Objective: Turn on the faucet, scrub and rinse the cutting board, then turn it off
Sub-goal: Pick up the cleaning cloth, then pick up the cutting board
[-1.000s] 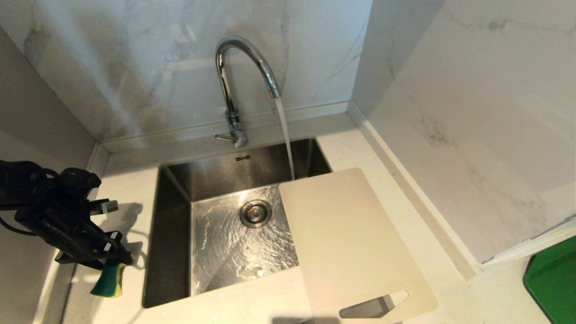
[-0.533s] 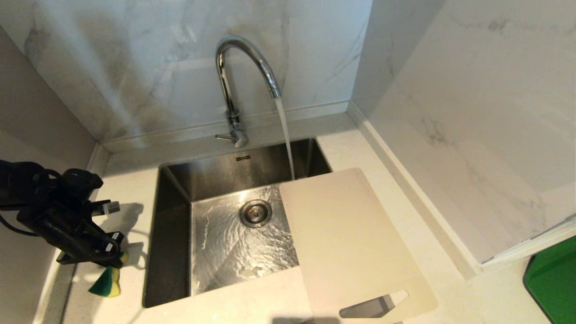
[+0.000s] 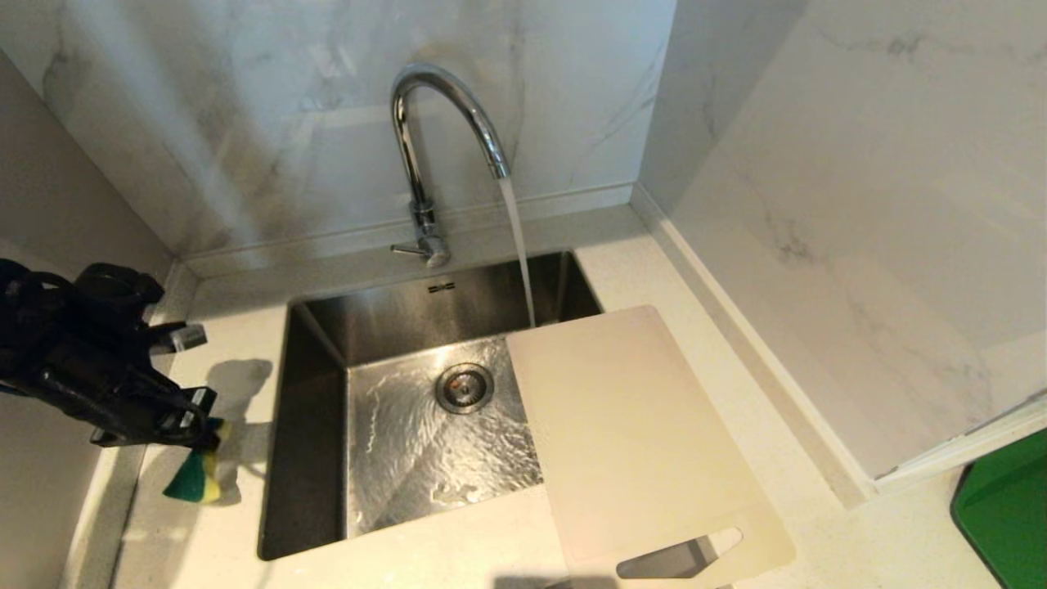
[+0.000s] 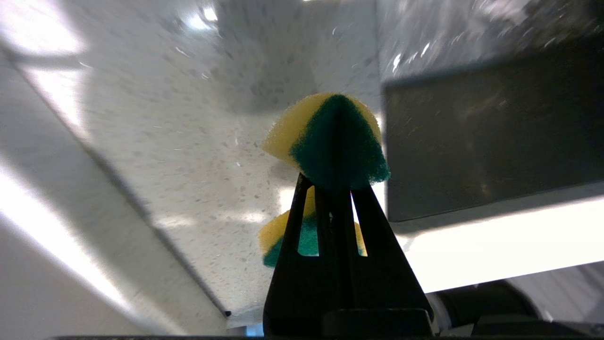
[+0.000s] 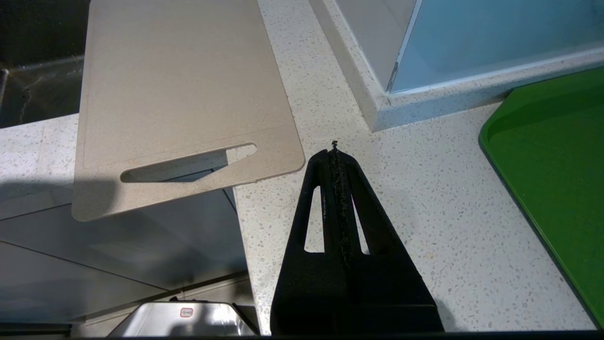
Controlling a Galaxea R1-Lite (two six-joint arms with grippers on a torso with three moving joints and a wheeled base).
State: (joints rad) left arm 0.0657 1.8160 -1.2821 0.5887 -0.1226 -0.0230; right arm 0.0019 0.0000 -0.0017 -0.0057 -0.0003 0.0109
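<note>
Water runs from the chrome faucet (image 3: 425,147) into the steel sink (image 3: 315,343). The cream cutting board (image 3: 630,433) lies across the sink's right edge, its handle slot sticking out past the counter's front (image 5: 179,108). My left gripper (image 3: 200,417) is over the counter left of the sink, shut on a yellow-and-green sponge (image 3: 195,481), which is squeezed between the fingers (image 4: 330,141) and hangs clear of the counter. My right gripper (image 5: 334,148) is shut and empty, hanging above the counter just off the board's slotted end.
A green tray (image 3: 1006,507) sits at the right end of the speckled counter (image 5: 424,189). Marble walls close in behind and on the right. The faucet's thin lever (image 3: 405,249) points left. The drain (image 3: 465,387) lies in the wet sink bottom.
My left gripper closed on the sponge, then lifted it a little off the counter and drew back to the left. Water keeps running; the board has not moved.
</note>
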